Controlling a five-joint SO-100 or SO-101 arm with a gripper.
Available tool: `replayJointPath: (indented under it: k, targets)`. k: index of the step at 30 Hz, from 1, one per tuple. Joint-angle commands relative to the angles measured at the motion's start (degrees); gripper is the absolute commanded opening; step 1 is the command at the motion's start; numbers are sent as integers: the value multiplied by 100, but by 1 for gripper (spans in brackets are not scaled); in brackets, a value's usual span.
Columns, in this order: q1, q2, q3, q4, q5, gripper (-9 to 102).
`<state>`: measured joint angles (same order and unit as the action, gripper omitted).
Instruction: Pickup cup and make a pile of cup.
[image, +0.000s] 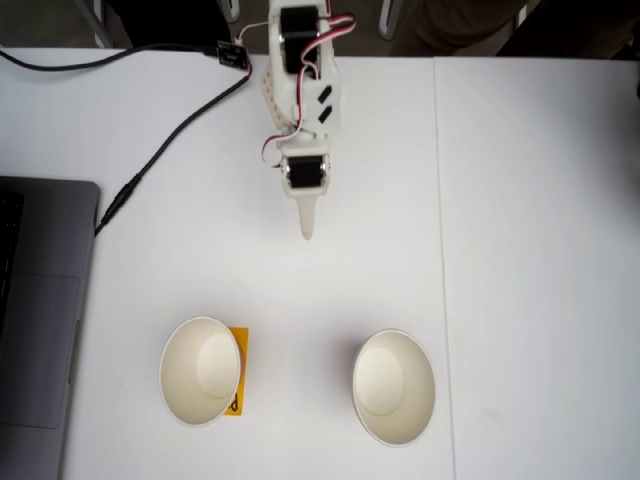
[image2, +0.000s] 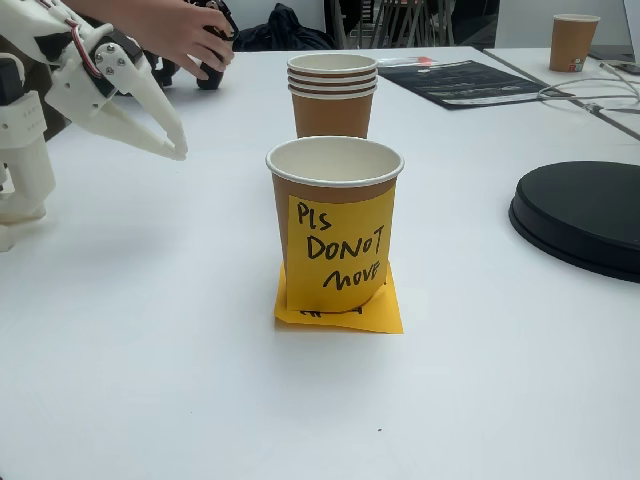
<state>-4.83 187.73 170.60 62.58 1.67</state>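
We see closed gripper (image: 307, 232) upper centre, laptop (image: 40, 310) at left edge, cup (image: 201, 371) lower left on sticky note (image: 238, 372), pile of cup (image: 393, 387) lower centre, bare table (image: 530, 250) between.

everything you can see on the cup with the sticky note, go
The cup is a brown paper cup, cream-white inside with a rolled rim, upright and seemingly empty. A yellow sticky note on its wall reads "PLS DO NOT MOVE". It stands on another yellow-orange note on the white table. In the top-down fixed view it is the left cup. Nothing else touches it; the tool is apart.
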Motion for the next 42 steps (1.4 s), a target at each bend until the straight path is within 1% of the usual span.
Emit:
replayJointPath:
  k: [1, 20, 23, 32, 42]
  targets:
    - [-62, 44, -53, -149, 26, -6]
    - [-9, 0, -88, -149, 0, -6]
    - [18, -369, -229, -149, -9, -7]
    - [44, -2549, -2171, -167, -26, -7]
    - [712, -4518, -4465, -158, -44, -6]
